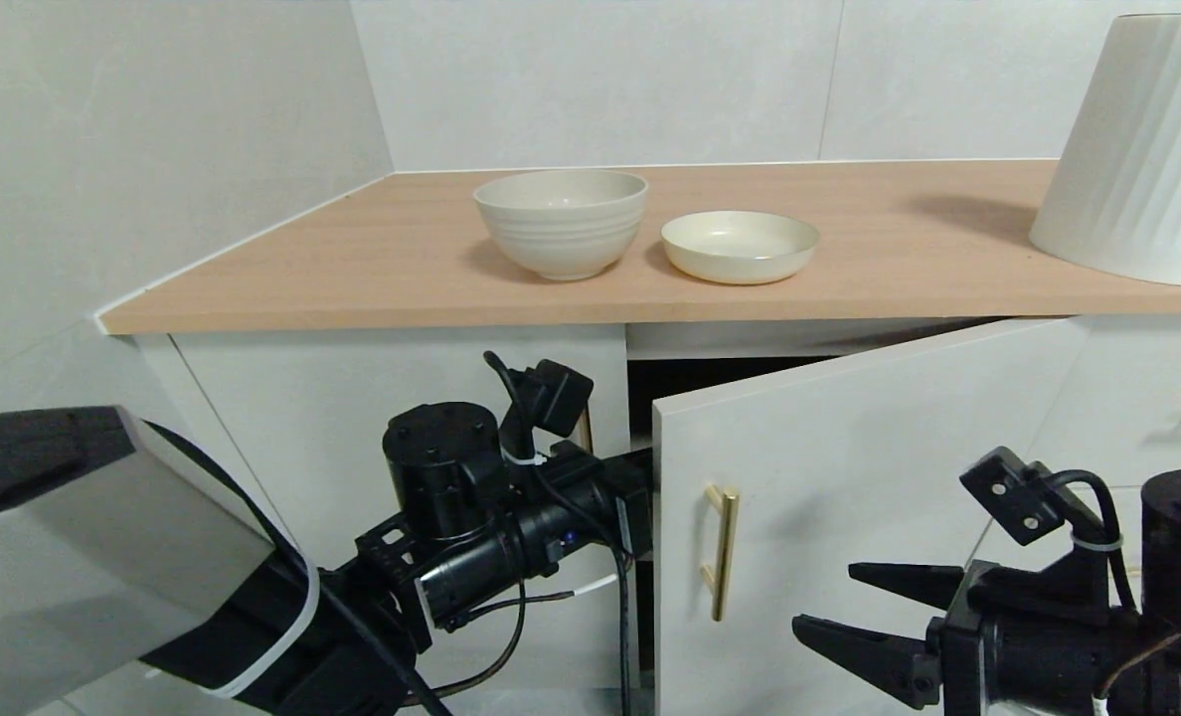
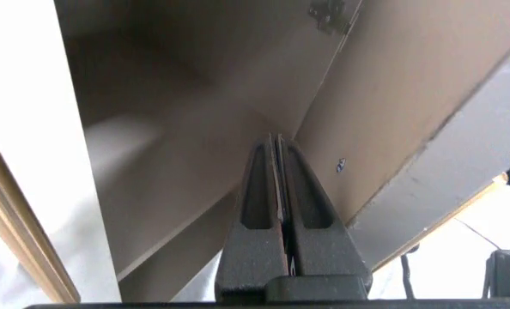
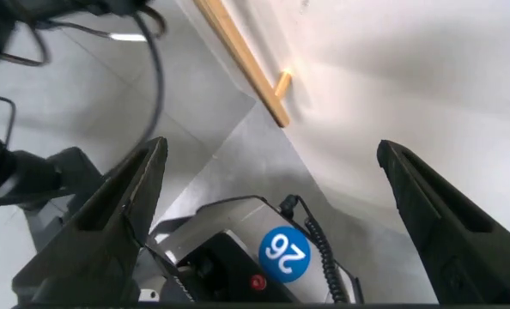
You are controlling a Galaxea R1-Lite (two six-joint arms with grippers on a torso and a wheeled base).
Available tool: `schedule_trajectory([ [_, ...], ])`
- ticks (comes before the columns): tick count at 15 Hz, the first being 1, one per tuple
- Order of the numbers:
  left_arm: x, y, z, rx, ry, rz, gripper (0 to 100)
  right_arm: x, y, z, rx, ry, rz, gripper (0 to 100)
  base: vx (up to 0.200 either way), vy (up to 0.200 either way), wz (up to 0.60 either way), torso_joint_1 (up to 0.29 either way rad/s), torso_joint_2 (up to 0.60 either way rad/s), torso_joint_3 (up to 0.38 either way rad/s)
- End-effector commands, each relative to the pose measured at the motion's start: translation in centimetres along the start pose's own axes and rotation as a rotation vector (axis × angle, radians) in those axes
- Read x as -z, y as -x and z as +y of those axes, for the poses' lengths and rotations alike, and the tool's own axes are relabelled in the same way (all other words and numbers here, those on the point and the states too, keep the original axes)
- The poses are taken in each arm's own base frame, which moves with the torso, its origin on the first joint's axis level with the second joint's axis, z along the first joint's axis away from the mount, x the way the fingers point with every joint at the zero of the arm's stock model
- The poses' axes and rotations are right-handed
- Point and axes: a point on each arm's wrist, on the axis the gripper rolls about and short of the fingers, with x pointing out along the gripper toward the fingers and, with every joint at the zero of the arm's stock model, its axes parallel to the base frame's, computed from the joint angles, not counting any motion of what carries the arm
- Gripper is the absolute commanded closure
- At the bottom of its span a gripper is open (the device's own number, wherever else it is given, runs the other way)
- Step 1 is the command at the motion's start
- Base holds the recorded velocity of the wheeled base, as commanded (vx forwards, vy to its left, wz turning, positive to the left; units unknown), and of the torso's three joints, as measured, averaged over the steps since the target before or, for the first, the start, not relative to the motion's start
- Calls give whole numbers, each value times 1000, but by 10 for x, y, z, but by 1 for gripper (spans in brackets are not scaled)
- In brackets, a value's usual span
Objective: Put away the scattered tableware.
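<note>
Left pincer, closed tight, pokes into the gap behind the cabinet door, right pincer gapes wide by its handle, and I see bowl and dish on the counter above, bowl nearer my left arm.

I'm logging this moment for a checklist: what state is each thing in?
Door, partly open.
Bowl, upright.
Dish, upright, empty.
Left gripper, shut, empty, in the door gap.
Right gripper, open, empty.
</note>
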Motion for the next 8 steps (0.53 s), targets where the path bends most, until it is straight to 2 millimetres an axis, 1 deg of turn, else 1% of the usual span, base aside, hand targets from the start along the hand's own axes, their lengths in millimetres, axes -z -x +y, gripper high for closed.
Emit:
schedule_trajectory([
  [1,0,-1,0,4,0,-2,100,-4,7,4,-15,11,-30,0,0,0,0,0,0,0],
  [4,2,-2,-2,23,1,8,100,-2,7,5,-21,10,-19,0,0,0,0,0,0,0],
  [6,3,-3,-6,39,0,13,100,3,5,9,-41,14,11,0,0,0,0,0,0,0],
  [8,6,-5,-6,39,2,20,100,5,5,12,-51,17,37,0,-200,0,0,2,2,2],
])
